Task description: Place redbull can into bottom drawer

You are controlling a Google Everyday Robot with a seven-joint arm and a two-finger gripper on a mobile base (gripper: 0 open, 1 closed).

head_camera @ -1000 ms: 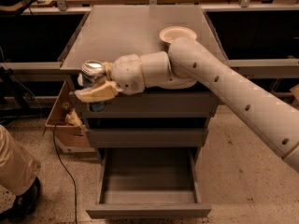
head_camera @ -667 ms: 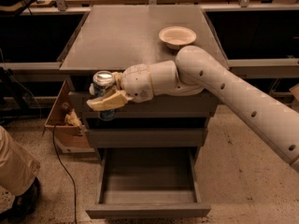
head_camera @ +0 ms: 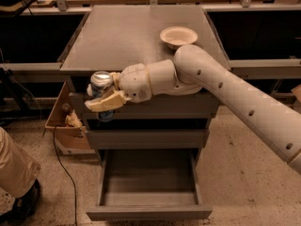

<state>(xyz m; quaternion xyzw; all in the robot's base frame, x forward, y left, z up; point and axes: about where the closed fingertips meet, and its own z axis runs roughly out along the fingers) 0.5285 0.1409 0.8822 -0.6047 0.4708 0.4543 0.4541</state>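
Camera view: end effector [head_camera: 100, 97] grips the redbull can [head_camera: 101, 80] — body half hidden — above the open bottom drawer [head_camera: 148, 213].

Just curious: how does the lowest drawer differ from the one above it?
The bottom drawer is pulled out, its tray showing; the middle drawer is pushed in, only its front visible. The bottom drawer sits lowest; the middle drawer lies below the pincer, which holds the redbull can by the front left of the cabinet. Both are grey.
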